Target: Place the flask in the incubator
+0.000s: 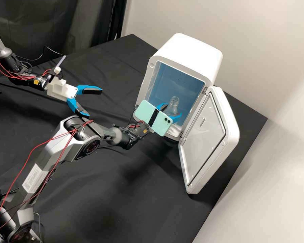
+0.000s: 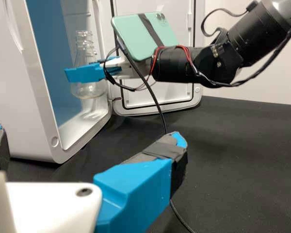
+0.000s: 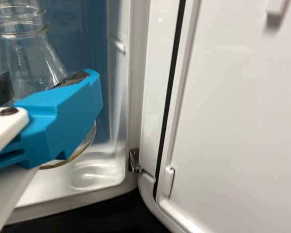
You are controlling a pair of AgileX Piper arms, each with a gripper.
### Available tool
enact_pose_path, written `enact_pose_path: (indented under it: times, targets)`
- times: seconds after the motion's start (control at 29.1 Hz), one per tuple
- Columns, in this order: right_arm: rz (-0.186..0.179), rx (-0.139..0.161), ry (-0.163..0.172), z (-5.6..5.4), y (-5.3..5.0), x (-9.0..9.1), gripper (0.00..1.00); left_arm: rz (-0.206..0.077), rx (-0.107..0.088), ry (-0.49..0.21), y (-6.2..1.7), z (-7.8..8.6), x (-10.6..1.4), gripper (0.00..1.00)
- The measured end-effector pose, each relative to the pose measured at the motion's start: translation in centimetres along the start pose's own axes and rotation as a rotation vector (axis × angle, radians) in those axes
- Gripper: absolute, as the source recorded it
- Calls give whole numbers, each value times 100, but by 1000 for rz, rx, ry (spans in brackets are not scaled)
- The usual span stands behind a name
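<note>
Clear glass conical flask (image 1: 174, 102): clasped by right gripper (image 1: 171, 109) inside white, blue-lined incubator (image 1: 192, 54), near its floor (left gripper (image 1: 93, 102) spread, well apart); tilted release could topple it, withdrawal drag it out

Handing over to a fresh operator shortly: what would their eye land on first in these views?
The white incubator stands at the bench's far right, its door swung open on a blue interior. Inside it the right gripper holds the clear flask, with a mint-green phone strapped to that wrist. The left gripper hangs open above the bench, apart from the incubator.
</note>
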Motion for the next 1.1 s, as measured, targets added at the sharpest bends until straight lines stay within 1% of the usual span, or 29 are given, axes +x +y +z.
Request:
enact_pose_path:
  times: [0.07,0.17,0.24,0.31,0.34,0.38,0.41,0.55,0.65,0.75,0.79,0.93,1.03,1.1]
  targets:
    - [9,0,7,-25,30,37,0,0,0,2,1,-7,-1,100]
    - [0,-10,2,-42,37,101,0,0,0,2,1,-7,-1,100]
    - [0,-10,-2,-61,51,142,0,1,0,4,3,-13,-1,100]
    - [-11,-12,-12,-63,56,185,0,1,0,4,3,-13,-1,100]
    - [-14,-13,-12,-80,61,214,0,1,0,4,3,-13,-1,100]
    - [-15,-19,-11,-107,84,254,0,1,0,4,3,-13,-1,100]
    - [-17,-29,-13,-114,87,282,0,1,0,4,3,-13,-1,100]
    - [-13,-28,-8,-156,114,354,0,1,0,4,3,-13,-1,100]
    - [-18,-40,-9,-190,103,390,0,1,0,4,3,-13,-1,100]
    - [-29,-43,-7,-230,79,401,0,1,0,4,3,-13,-1,100]
    - [-37,-41,-6,-262,59,404,0,1,0,4,3,-13,-1,100]
    - [-42,-40,5,-316,26,405,0,1,0,4,3,-13,-1,100]
    - [-41,-40,14,-362,22,412,0,1,-1,6,4,-19,-2,100]
    - [-43,-42,16,-392,38,424,0,3,-1,12,8,-40,-4,100]
